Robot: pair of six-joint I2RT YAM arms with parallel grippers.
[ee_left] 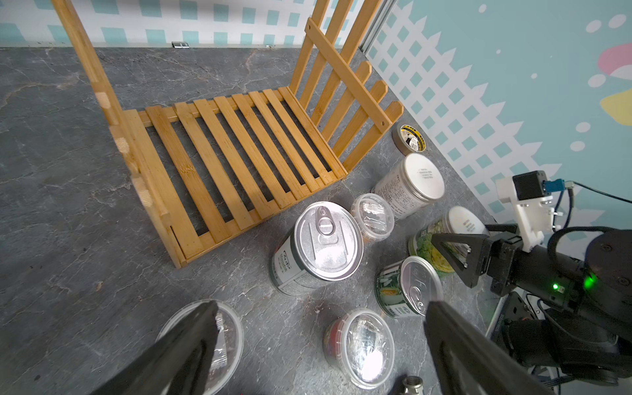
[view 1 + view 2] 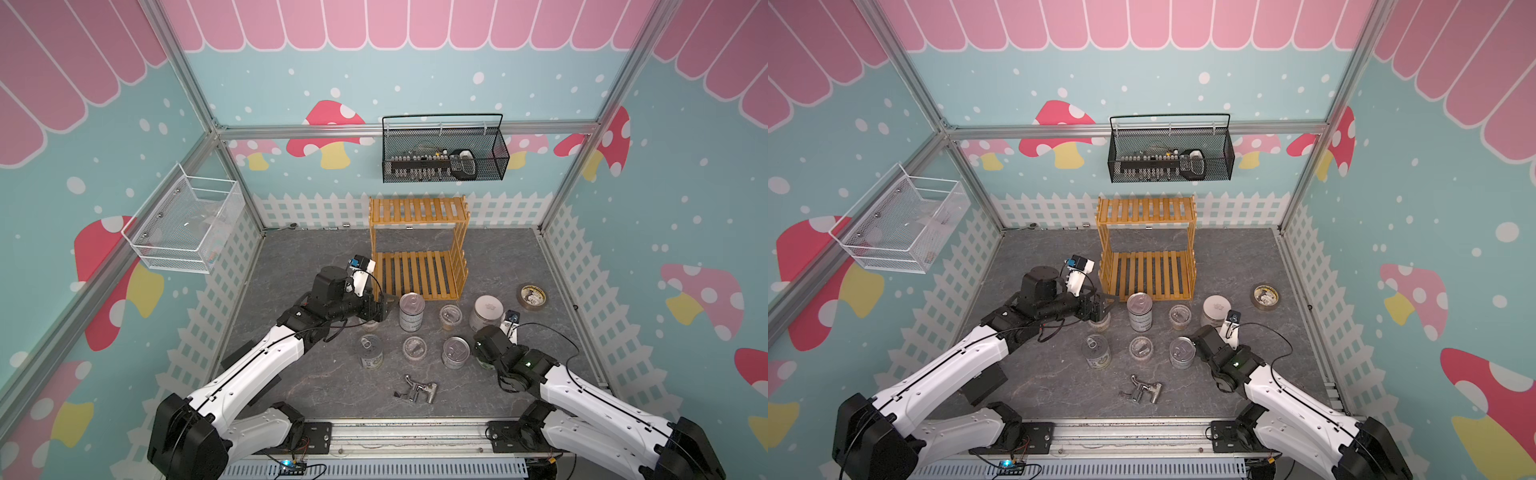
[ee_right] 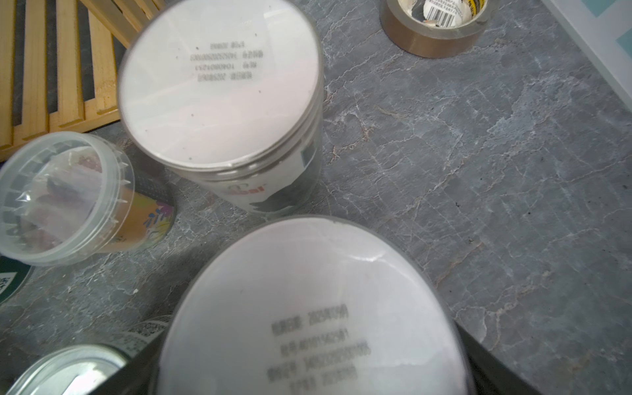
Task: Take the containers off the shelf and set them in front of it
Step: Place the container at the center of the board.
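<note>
Eight containers stand on the counter (image 2: 316, 249), all in front of the shelf (image 2: 417, 208).
Left pincer (image 1: 321, 307) spread wide: one finger over a cup (image 1: 232, 328), tall can (image 1: 323, 239) just ahead, shelf's lower tier beyond. Right pincer (image 1: 461, 232) straddles a jar (image 3: 307, 307); whether it clamps the jar cannot be told. Second jar (image 3: 219, 85) stands just beyond the right pincer, with a second cup (image 3: 61, 195) beside it on the left pincer's side. Between the two pincers stand a third cup (image 2: 414, 348) and a low can (image 2: 456, 352). Another can (image 2: 370, 351) stands near the left pincer, on the robot's side.
</note>
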